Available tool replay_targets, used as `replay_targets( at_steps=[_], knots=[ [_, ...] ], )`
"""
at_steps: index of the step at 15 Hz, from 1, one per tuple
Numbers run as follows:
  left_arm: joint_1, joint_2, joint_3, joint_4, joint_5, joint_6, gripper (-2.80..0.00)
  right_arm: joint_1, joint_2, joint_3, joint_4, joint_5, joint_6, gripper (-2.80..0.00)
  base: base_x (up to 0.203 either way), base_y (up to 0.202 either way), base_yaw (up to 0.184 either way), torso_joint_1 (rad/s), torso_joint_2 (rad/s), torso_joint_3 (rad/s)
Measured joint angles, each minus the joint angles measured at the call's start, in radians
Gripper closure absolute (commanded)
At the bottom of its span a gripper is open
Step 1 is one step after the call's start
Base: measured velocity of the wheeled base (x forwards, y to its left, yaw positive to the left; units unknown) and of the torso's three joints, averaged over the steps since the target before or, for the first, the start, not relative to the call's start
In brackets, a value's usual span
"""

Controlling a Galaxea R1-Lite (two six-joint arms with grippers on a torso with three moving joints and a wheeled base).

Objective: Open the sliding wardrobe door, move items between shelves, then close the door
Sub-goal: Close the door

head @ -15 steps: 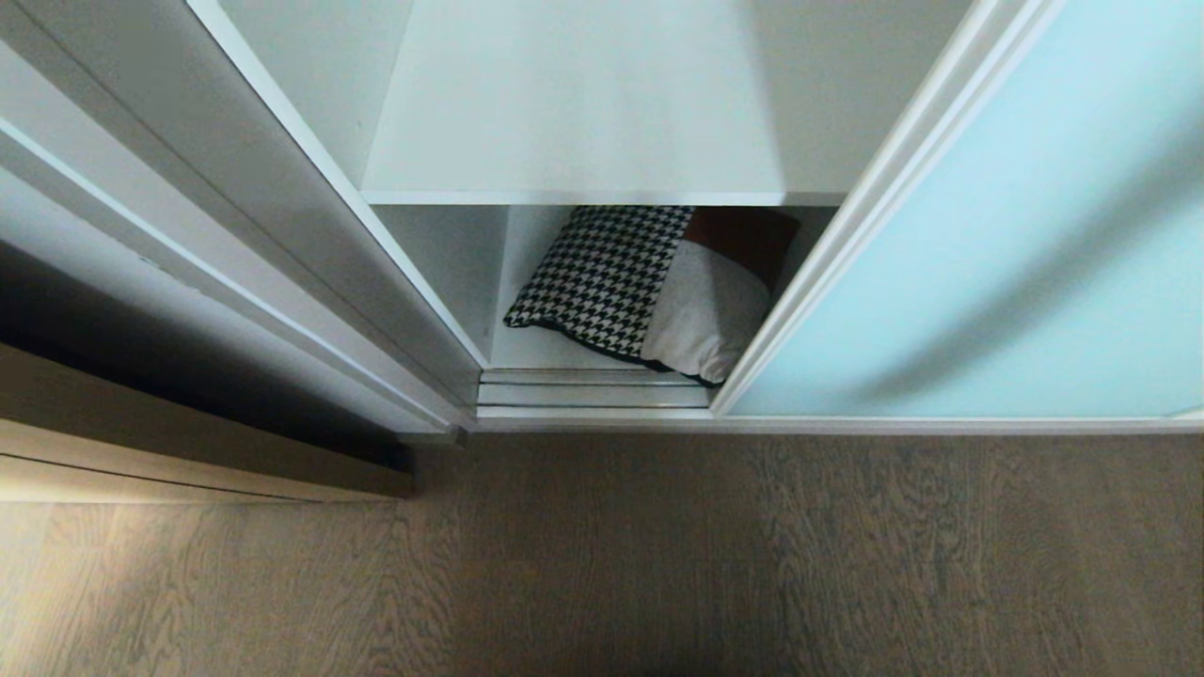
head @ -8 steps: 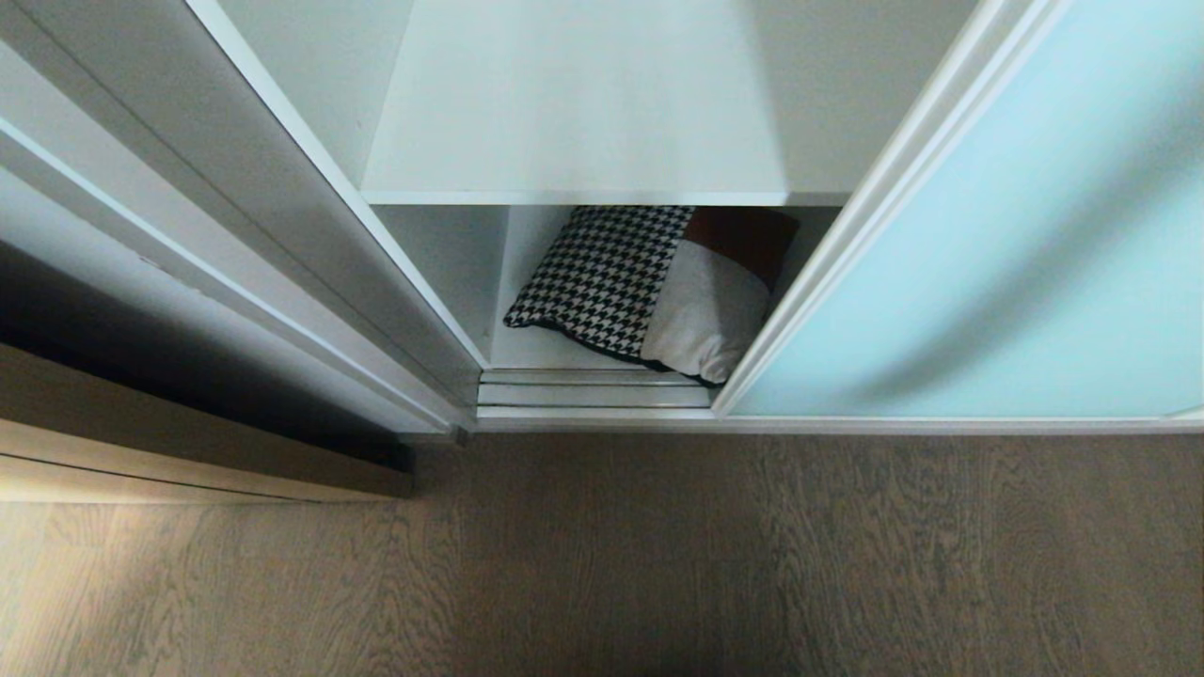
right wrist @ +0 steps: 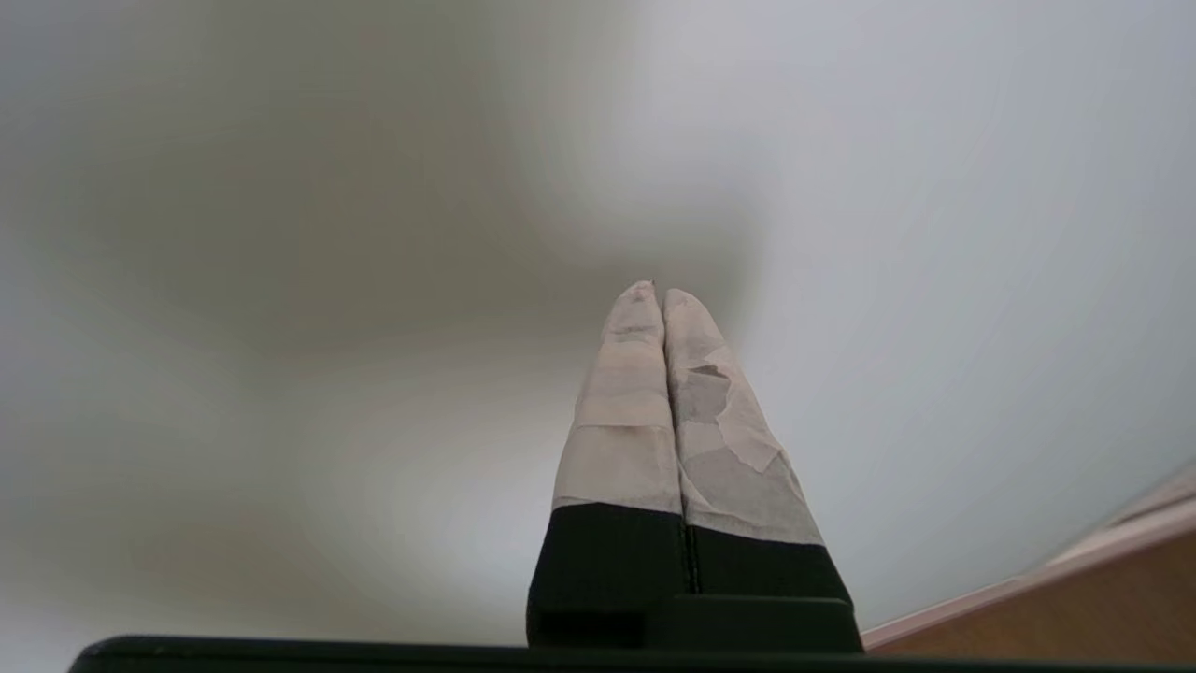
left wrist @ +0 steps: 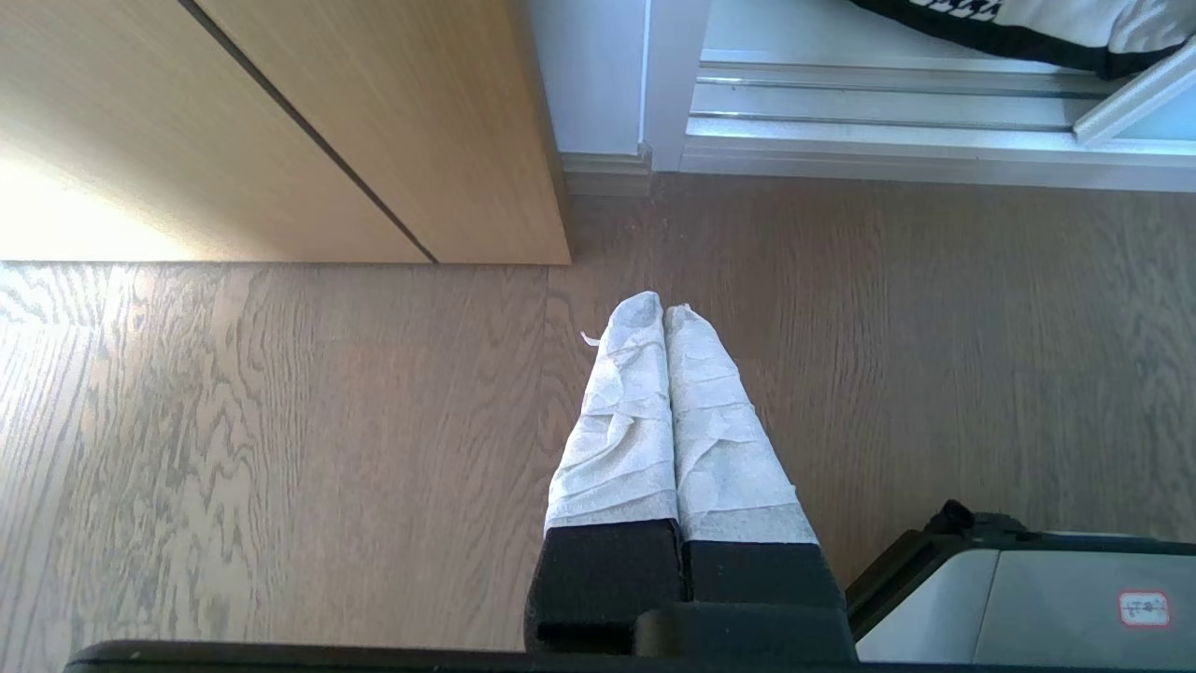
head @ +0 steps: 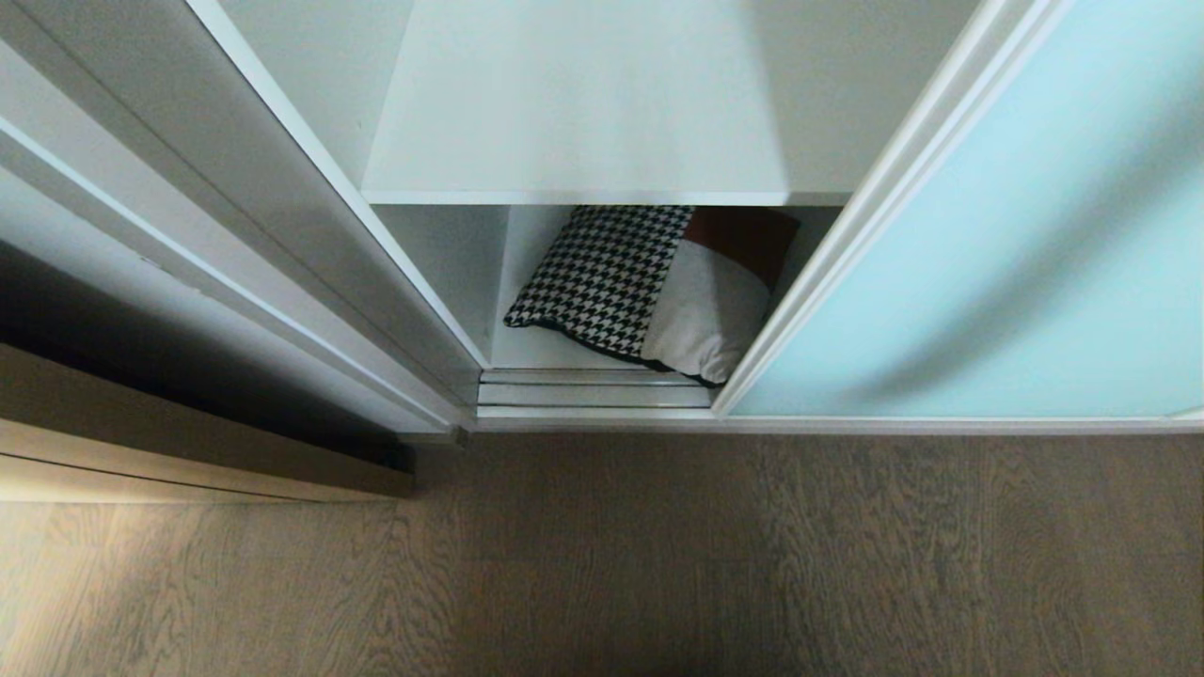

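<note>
A: Nothing among the objects has shifted since a second ago; the soft shadow on the sliding wardrobe door (head: 988, 263) looks the same too.

B: Near first: left gripper (left wrist: 664, 313) is parked over the floor (head: 602, 564), pressed shut and empty. Right gripper (right wrist: 659, 292), also closed, faces the frosted glass.

A: Beyond, the cushion (head: 649, 287) lies on the lower shelf (head: 541, 357), upper shelf (head: 574, 113) bare.

B: Widen the gap first, I'd say; the door partly covers it.

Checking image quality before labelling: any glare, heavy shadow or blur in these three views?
Head view: sharp; broad soft shadow across the frosted pale aqua glass sliding door, dark gap on the left. Left wrist view: blown-out sun patch on the light wood cabinet, grey wood-grain floor crisp. Right wrist view: background a featureless grey-white blur, only the taped right pincer in focus.
</note>
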Motion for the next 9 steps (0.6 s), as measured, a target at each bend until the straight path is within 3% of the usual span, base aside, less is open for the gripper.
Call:
replay_targets(
  at_steps=[9],
  knots=[
    [0.000, 0.000, 0.000, 0.000, 0.000, 0.000, 0.00, 0.003, 0.080, 0.016, -0.013, -0.012, 0.091, 0.00, 0.000, 0.000, 0.000, 0.000, 0.00, 0.000]
  ],
)
